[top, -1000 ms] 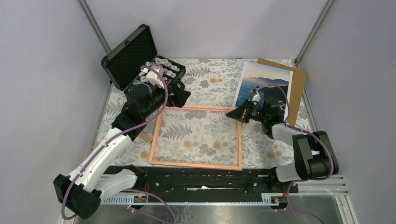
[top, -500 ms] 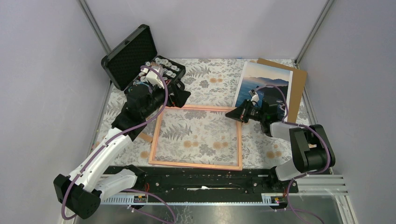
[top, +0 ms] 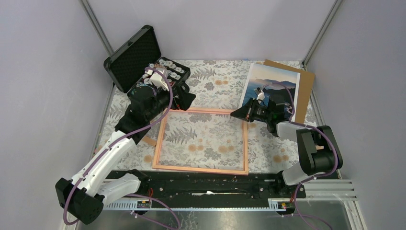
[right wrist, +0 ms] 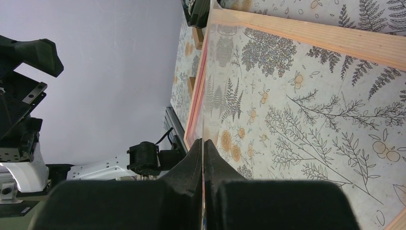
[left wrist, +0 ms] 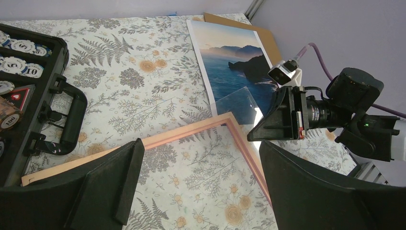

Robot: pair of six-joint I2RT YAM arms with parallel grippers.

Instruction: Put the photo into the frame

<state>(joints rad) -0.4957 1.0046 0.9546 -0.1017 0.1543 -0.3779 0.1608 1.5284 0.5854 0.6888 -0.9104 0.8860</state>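
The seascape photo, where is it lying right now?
In the top view the photo lies far right on the table, atop the brown backing board, beyond the far right corner of the frame.

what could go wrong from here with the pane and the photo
1. The right gripper appears to pinch the clear pane by one thin edge, so the pane may slip or flex.
2. The pane's raised corner sits by the near corner of the photo; moving it could drag the print.
3. The open left gripper hovers over the frame beside the black case and might knock either.
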